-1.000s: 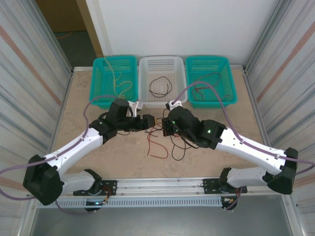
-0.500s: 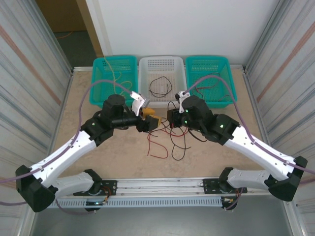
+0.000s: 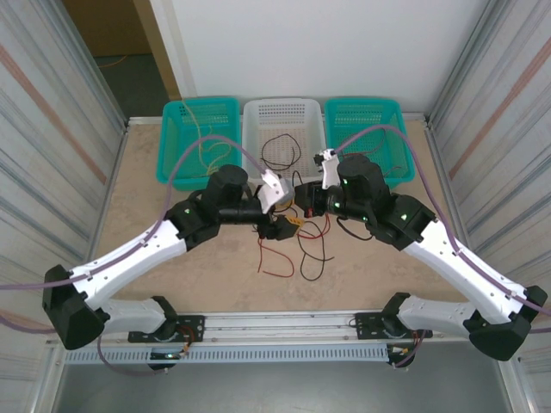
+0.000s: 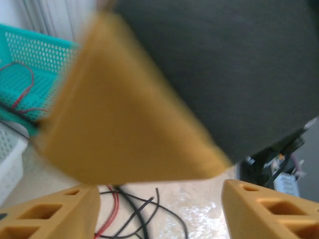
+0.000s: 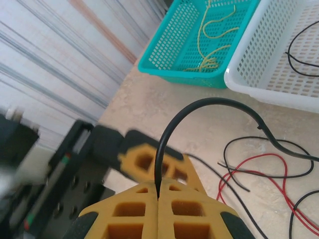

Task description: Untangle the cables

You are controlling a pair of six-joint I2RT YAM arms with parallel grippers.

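Pale yellow strands (image 3: pixel 207 142) lie curled in your left teal basket (image 3: pixel 185 175). Your left gripper (image 3: pixel 288 225) hangs with its jaws apart, gripping nothing, above the thin red and black cables (image 3: pixel 275 272) looping loosely at the middle of the table (image 3: pixel 172 267). Your right gripper (image 5: pixel 158 196) is pinched tight on one black cable (image 5: pixel 214 99), which arches up from its fingertips. Since a second ago both wrists have shifted right, and the right one has drawn toward the baskets.
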